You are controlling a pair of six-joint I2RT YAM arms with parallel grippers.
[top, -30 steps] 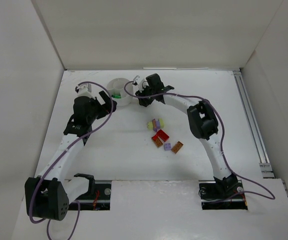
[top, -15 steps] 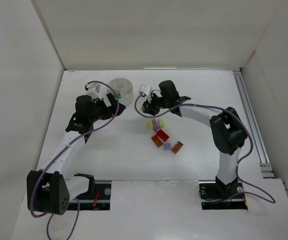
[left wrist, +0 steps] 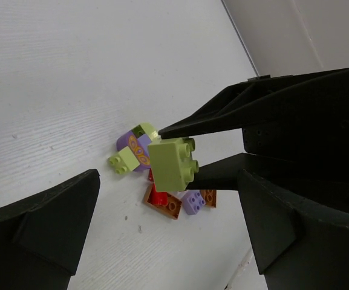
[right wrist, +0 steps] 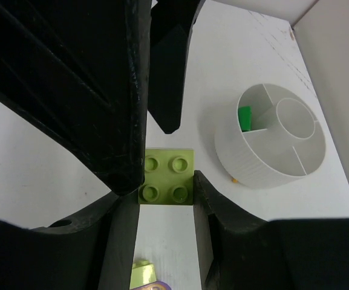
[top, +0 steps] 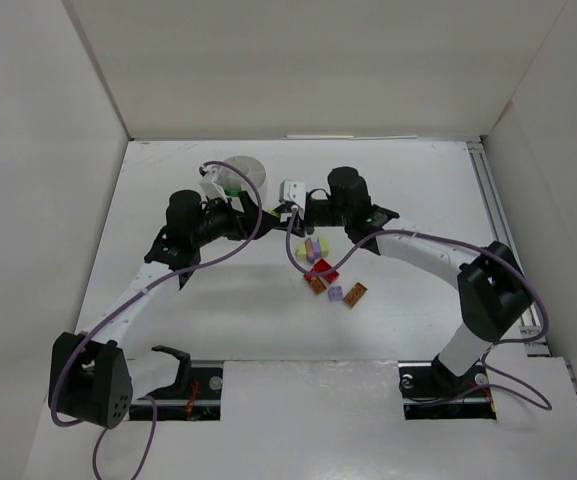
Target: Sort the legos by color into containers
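1. The left arm (top: 133,295) and the right arm (top: 423,262) rise from the near edge of the white desk (top: 218,310) and lean inward toward each other.
2. Between them on the desk lies a loose cluster of small plastic bricks (top: 323,272). It holds a red brick (top: 321,270) with an orange-brown tile (top: 315,285) just beside it. A small lilac brick (top: 335,293) and a second orange-brown tile (top: 355,293) lie close by.
3. On the cluster's far side, a lilac piece with an orange print (left wrist: 135,145) touches a small pale yellow-green piece (left wrist: 121,161).
4. Just beyond the cluster, the right claw (right wrist: 166,188) is closed on a square pale yellow-green four-stud brick (left wrist: 171,163). One finger presses each of two opposite sides, and the brick is held clear of the desk.
5. The left claw (left wrist: 168,178) meets it from the other side, spread wide. The held brick sits in the gap between its fingers; whether either finger touches it cannot be told.
6. Farthest off, a round white plastic dish (right wrist: 247,163) stands on the desk near both claws. It has a round central well ringed by wedge compartments, and a bright green brick (right wrist: 244,118) sits in one wedge. In the top view the left wrist covers part of the dish.
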